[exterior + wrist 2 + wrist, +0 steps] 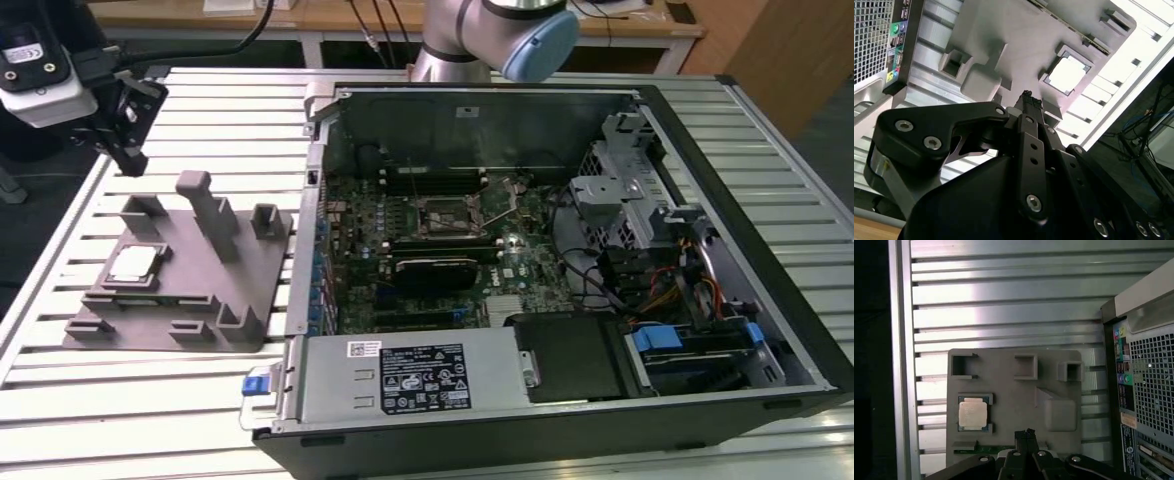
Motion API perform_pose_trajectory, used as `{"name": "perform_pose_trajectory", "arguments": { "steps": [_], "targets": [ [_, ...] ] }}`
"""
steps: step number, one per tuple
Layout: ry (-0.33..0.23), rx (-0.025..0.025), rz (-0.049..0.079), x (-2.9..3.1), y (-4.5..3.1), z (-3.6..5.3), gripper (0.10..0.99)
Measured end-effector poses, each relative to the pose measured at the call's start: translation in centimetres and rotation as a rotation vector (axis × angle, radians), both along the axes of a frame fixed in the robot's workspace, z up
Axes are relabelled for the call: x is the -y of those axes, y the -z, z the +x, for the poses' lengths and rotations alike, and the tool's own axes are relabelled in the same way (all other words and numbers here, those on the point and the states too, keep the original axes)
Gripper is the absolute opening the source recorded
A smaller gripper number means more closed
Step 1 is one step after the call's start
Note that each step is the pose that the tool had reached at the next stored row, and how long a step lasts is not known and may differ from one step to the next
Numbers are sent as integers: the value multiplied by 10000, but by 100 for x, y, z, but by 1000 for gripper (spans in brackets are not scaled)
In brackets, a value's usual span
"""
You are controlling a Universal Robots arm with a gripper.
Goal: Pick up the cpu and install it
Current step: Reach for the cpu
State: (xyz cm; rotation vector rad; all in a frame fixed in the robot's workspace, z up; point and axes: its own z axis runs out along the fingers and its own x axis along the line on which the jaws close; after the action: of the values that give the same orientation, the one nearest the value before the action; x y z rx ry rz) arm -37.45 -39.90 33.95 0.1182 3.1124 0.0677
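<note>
Silver-topped cpu: it lies flat in its square recess on the grey fixture, out on the slatted aluminium table at the exterior view's left. It is untouched.
Gripper: the fingers are pressed together with nothing between them. You're carrying nothing right now.
Position: in the exterior view the gripper hangs above the fixture's far side, well apart from the chip. In both wrist views the tips point down at the fixture, off to one side of the cpu and not over it.
Socket: it sits black-framed in the middle of the motherboard, inside the opened computer case. I can't tell from here whether its latch is up.
Step in hand: I'd call this the approach to the pick. Nothing is grasped and nothing is installed.
What the pick calls for: as I judge it, you must spread the fingers, centre them over the chip and square them to its edges. Come straight down, because the recess walls leave little room.
</note>
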Motion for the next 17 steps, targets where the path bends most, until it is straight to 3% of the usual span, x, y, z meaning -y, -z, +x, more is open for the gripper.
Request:
{"name": "perform_pose_trajectory", "arguments": {
  "steps": [11,17],
  "targets": [
    [-1,-1,0,0,63,-150,106],
    [-1,-1,0,1,138,-195,106]
  ]
}}
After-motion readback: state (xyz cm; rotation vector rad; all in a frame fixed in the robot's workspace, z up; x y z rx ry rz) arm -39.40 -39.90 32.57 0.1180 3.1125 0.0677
